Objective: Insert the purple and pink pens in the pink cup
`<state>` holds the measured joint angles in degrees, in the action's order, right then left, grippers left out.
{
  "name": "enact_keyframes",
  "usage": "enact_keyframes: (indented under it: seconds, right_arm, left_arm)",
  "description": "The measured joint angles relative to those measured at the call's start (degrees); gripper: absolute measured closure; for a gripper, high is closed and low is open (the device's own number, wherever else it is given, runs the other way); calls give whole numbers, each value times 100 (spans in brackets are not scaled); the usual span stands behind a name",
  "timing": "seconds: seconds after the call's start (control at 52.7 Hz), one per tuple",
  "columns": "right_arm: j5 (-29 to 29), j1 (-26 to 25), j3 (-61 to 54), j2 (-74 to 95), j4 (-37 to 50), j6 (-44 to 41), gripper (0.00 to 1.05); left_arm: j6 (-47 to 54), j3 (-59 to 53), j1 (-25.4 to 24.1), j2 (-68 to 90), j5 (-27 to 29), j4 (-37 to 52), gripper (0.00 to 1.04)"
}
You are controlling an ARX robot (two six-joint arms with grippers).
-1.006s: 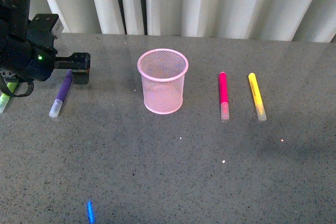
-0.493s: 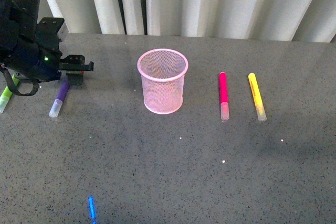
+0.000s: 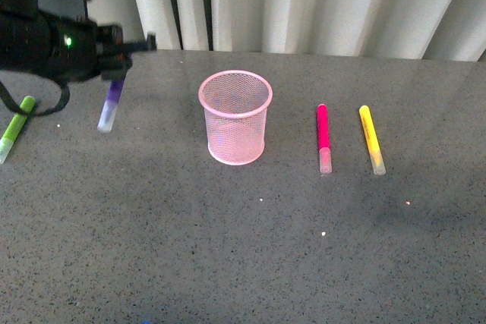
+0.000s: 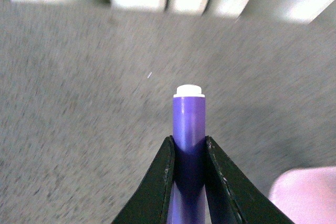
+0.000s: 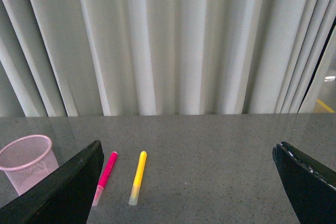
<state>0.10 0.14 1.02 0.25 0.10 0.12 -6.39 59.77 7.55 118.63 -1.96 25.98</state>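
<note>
Left wrist view: left hand (image 4: 189, 142) clamps purple pen (image 4: 189, 114); right hand (image 5: 188, 148) gapes wide.

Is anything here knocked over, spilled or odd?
Nothing stands out. The cup stands upright; the pink pen, yellow pen and green pen lie flat. The purple pen is aloft only because the left gripper holds it.

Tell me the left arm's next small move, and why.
Probably swing right toward the pink cup: the left gripper is shut on the purple pen, which hangs cap down above the table, well left of the cup's mouth.
</note>
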Motion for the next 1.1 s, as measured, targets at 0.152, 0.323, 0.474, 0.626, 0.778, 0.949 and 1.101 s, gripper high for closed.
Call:
enact_keyframes:
  seconds: [0.152, 0.323, 0.474, 0.626, 0.778, 0.949, 1.101]
  right_arm:
    - [0, 0, 0, 0, 0, 0, 7]
    - [0, 0, 0, 0, 0, 0, 7]
    - [0, 0, 0, 0, 0, 0, 7]
    - [0, 0, 0, 0, 0, 0, 7]
    - [0, 0, 0, 0, 0, -2, 7]
    - [0, 0, 0, 0, 0, 0, 7]
    - [0, 0, 0, 0, 0, 0, 7]
  left_arm:
    - [-844, -619, 553, -780, 249, 1561, 92]
    - [-1163, -1003, 1156, -807, 817, 2889, 92]
    - [-1379, -1001, 1759, -369, 1644, 3845, 92]
    - [-1421, -763, 1971, 52, 2050, 4065, 92]
    - [-1495, -485, 2037, 404, 2264, 4000, 92]
    - [-1537, -317, 2068, 660, 2345, 3912, 92]
    - [-1777, -236, 2072, 835, 2369, 3773, 92]
